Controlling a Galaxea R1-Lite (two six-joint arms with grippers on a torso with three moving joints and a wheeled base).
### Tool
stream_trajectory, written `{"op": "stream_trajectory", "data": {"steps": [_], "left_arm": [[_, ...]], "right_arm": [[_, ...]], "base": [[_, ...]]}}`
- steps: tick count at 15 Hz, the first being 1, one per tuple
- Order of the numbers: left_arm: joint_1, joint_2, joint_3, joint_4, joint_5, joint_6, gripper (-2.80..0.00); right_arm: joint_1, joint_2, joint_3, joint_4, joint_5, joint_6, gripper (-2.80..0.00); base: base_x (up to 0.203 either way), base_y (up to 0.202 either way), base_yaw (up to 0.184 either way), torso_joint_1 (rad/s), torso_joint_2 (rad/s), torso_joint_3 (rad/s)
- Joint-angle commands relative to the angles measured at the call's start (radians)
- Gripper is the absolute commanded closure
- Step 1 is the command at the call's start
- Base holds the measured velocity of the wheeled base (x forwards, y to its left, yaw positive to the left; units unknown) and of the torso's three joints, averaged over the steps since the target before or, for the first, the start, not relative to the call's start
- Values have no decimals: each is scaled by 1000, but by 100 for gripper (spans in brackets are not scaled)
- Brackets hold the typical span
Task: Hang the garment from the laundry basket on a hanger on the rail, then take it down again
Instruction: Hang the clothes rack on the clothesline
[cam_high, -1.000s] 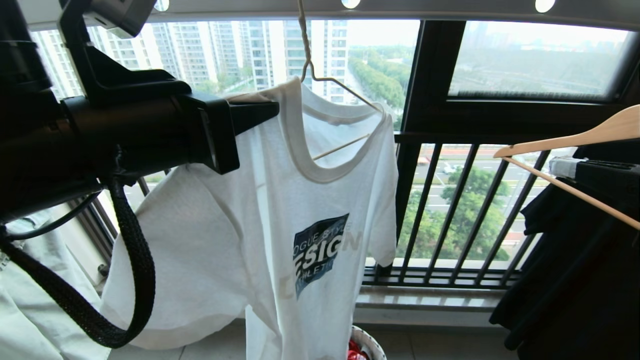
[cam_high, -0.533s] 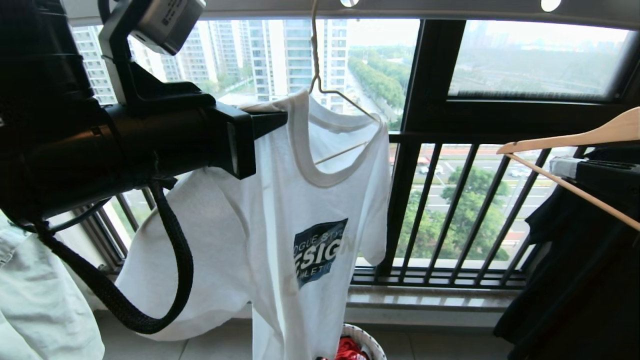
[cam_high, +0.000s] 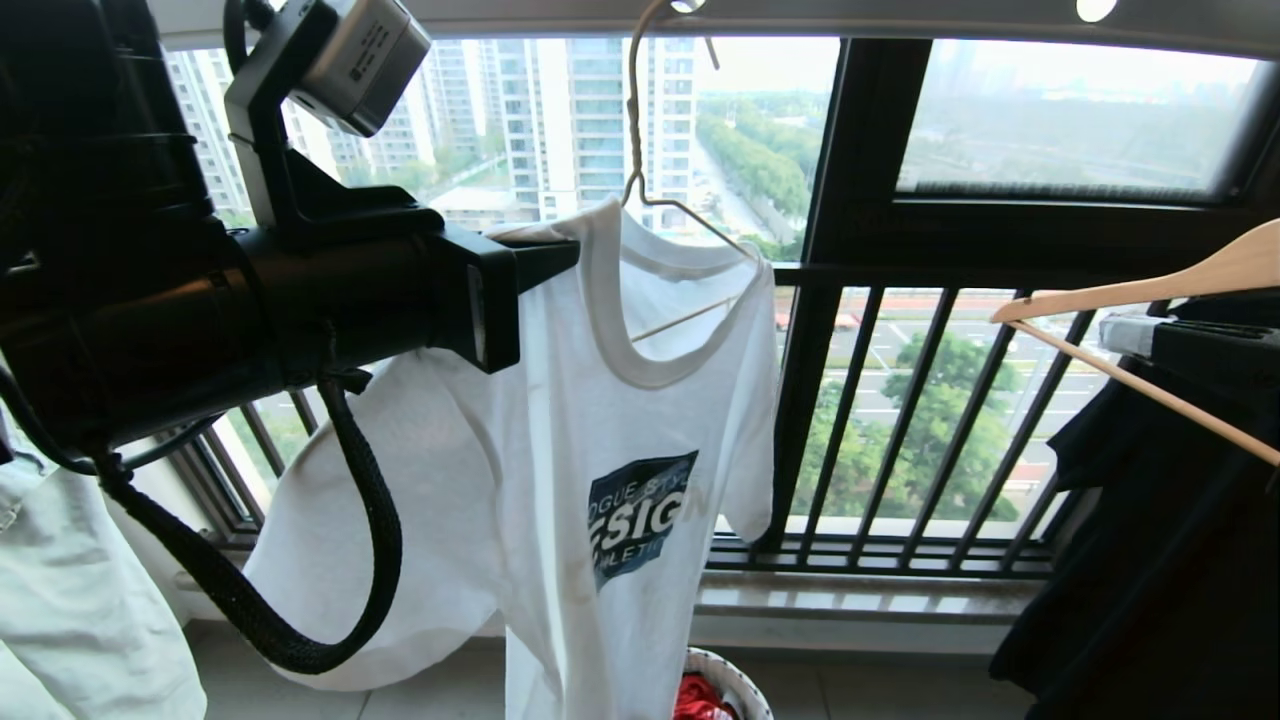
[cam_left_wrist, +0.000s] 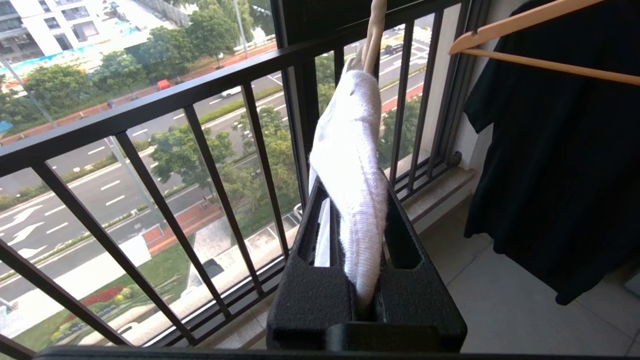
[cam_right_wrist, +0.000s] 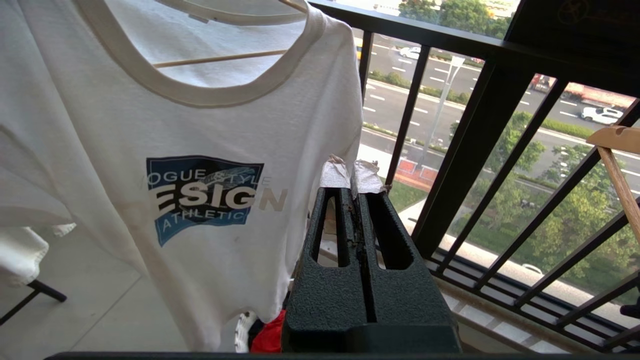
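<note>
The white T-shirt garment (cam_high: 560, 430) with its dark blue chest print hangs on the thin cream wire hanger (cam_high: 690, 212). The hanger's long hook rises to the grey rail (cam_high: 880, 12) beside one of its round holes; whether it rests there I cannot tell. My left gripper (cam_high: 562, 256) is level with the shirt's shoulder and shut on it; between its fingers sits a white fold (cam_left_wrist: 356, 200). Lower and to the right, my right gripper (cam_right_wrist: 353, 176) is shut and holds nothing, its taped tips beside a wooden hanger. The laundry basket (cam_high: 738, 682) peeks out beneath the hem.
A black garment (cam_high: 1150, 560) on a thick wooden hanger (cam_high: 1130, 290) hangs at the right. A pale garment (cam_high: 80, 610) hangs at lower left. The black vertical-barred window railing (cam_high: 900, 420) stands close behind the shirt. Red cloth (cam_high: 700, 700) lies in the basket.
My left gripper, still shut on the shoulder, has shifted right and slightly down with the shirt and hanger. The curved top of the hanger's hook has come into view at the rail.
</note>
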Motion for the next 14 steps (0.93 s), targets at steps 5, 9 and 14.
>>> {"op": "stream_trajectory", "data": {"steps": [5,9,14], "left_arm": [[-2,-6,5,1,-2,-2,-280],[-2,-37,18,12,-7,-5,-280],[-49,-151,32,82,-8,-127,-280]], "right_arm": [[0,1,0,-1,-1,-1,0],[0,1,0,-2,-1,-1,0],[0,1,-3,-1,-1,1,0]], "base": [[0,0,0,0,0,0],[0,0,0,0,0,0],[0,0,0,0,0,0]]}}
